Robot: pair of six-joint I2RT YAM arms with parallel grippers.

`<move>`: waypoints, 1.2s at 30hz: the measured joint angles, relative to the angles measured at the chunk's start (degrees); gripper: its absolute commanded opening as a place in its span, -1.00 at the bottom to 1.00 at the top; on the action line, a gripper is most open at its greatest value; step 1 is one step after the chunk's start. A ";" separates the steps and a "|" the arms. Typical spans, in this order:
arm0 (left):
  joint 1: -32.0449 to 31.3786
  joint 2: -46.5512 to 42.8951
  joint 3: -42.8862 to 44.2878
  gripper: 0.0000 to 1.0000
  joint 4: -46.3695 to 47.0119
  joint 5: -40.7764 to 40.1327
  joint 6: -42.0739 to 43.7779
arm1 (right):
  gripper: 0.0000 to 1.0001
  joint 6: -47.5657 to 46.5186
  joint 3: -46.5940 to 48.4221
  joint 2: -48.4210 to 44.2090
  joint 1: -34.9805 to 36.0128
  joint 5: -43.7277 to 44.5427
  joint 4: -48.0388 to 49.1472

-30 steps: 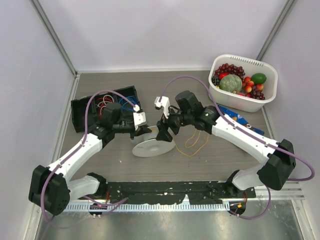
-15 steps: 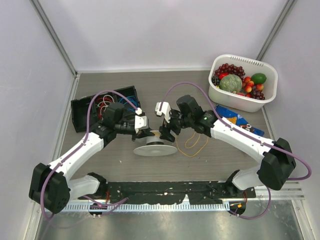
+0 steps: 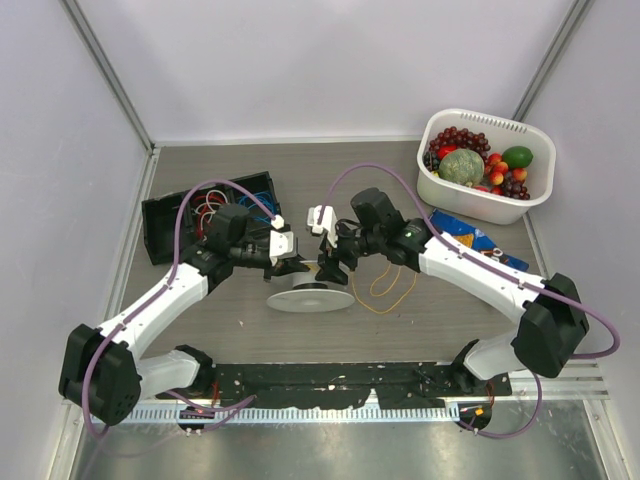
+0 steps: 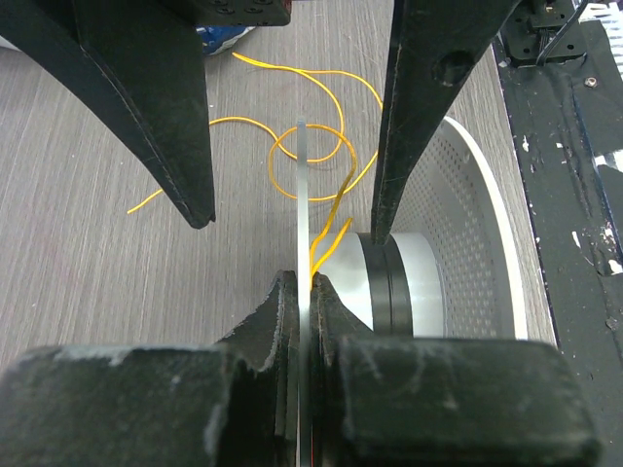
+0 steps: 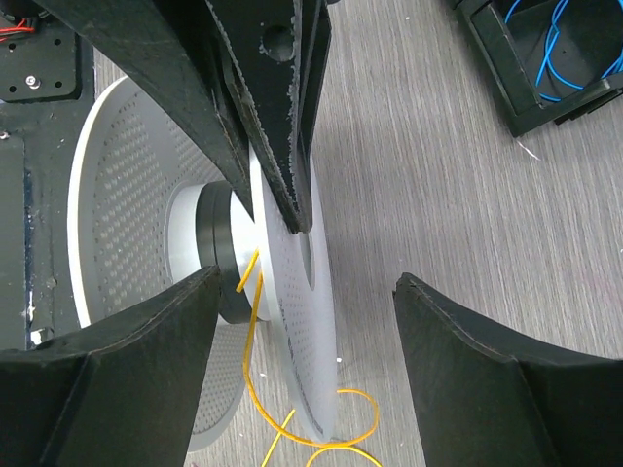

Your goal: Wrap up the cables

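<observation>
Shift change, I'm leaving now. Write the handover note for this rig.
Left gripper: shut on the rim of the white plastic spool, holding it tilted up.
Right gripper: open, astride the same flange.
Yellow wire: one end at the hub, the rest in loose loops on the table beside the spool.
Done: wire started at the hub. Left: winding nearly all of it.

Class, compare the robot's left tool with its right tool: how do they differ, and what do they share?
The left tool is shut, while the right tool is open. The left tool pinches the thin flange of the white spool; the right tool holds nothing, its fingers standing apart on either side of that flange. Both meet at the same flange, close to the yellow cable.
</observation>
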 measured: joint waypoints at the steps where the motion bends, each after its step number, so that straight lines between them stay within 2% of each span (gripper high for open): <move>1: 0.00 0.00 0.00 -1.00 0.00 0.00 -0.04 | 0.51 0.00 0.00 0.13 0.00 -0.09 -0.04; 4: 0.00 0.00 0.00 -1.00 0.04 -0.02 -0.37 | 0.38 0.04 0.04 0.55 0.00 -0.17 -0.02; 7: 0.00 0.00 0.00 -1.00 0.15 -0.07 -0.92 | 0.10 0.37 0.04 0.72 0.00 -0.15 0.07; 9: 0.00 0.00 0.00 -1.00 0.20 -0.07 -1.09 | -0.19 0.85 0.04 0.72 0.00 -0.07 0.42; 10: 0.00 0.00 0.00 -1.00 0.20 -0.07 -1.11 | -0.42 1.01 0.04 0.72 0.00 0.02 0.63; 12: 0.00 0.00 0.00 -1.00 0.22 -0.35 -1.14 | -0.64 1.49 0.04 0.72 0.00 0.02 1.07; 13: 0.09 0.04 0.00 -1.00 0.59 -0.76 -1.27 | -0.69 1.99 0.02 0.72 0.00 -0.17 0.98; 15: 0.24 0.07 0.00 -1.00 0.52 -1.03 -1.73 | -0.98 2.08 0.02 0.72 0.22 0.07 1.03; 17: 0.26 0.15 0.00 -0.96 0.42 -1.31 -2.75 | -0.99 0.94 -0.04 0.72 0.35 -0.09 0.92; 18: 0.33 0.22 0.00 -0.86 0.20 -1.03 -3.13 | -0.99 0.61 -0.04 0.72 0.46 -0.24 0.70; 19: 0.33 0.24 -0.02 -0.67 0.15 -0.98 -3.65 | -0.99 0.02 -0.07 0.72 0.57 -0.22 0.50; 20: 0.33 0.26 -0.02 -0.61 0.20 -0.96 -4.04 | -0.99 -0.20 -0.07 0.72 0.55 -0.26 0.50; 23: 0.33 0.26 -0.02 -0.55 1.11 -1.44 -4.81 | -0.99 0.50 -0.07 0.72 0.55 -0.31 0.55; 27: 0.28 0.26 -0.02 -0.36 3.21 -1.33 -6.21 | -0.99 1.09 -0.07 0.74 0.44 0.11 0.63; 36: 0.13 1.38 -0.02 -0.33 4.87 -0.94 -7.30 | -0.99 1.16 -0.07 1.09 0.31 0.72 0.63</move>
